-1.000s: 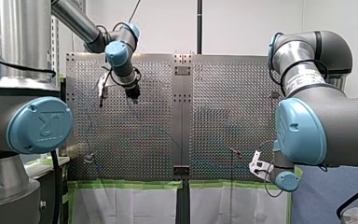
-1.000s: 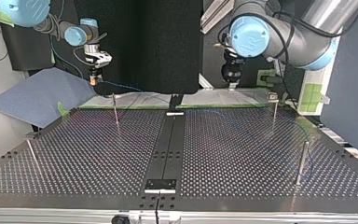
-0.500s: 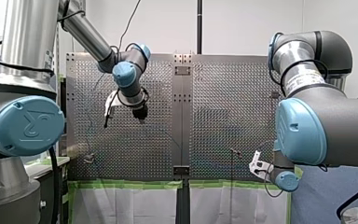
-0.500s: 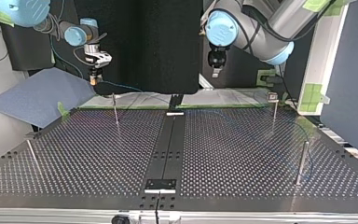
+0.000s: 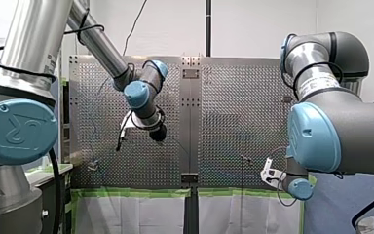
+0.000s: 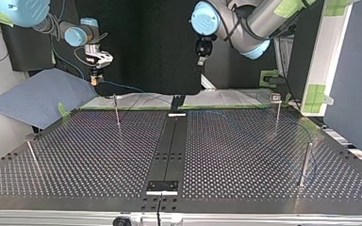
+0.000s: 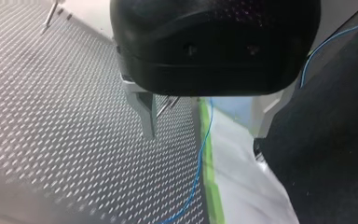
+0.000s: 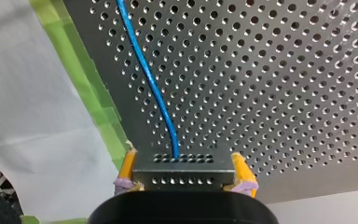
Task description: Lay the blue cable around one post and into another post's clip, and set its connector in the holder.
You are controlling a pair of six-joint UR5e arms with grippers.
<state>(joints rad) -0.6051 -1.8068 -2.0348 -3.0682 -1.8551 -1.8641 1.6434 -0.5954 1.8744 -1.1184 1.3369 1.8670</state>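
Right gripper (image 8: 182, 181): yellow pads (image 8: 127, 164) clenched on the dark connector (image 8: 182, 164), one pad per side face. Blue cable (image 8: 151, 86) exits the connector's front and runs out over the perforated table (image 8: 279, 70), close to the green tape (image 8: 86, 88) at its edge. Left gripper (image 7: 207, 119): metal fingers (image 7: 148, 116) spread, nothing btwn them. It hangs well above the table w/ a cable run below, beside the tape. Top view: a thin post (image 6: 117, 112) stands near the right gripper; a post w/ a small block on top (image 6: 276, 110), prob. the clip, is at that view's right.

Handling, my read: cable is thin, light, v. limp. It won't hold a shape and will slide off a post unless kept taut. The connector is the rigid part, so a sound grip point. Left should pinch the cable itself, pads across it, lightly, since the thin jacket may slip or kink.
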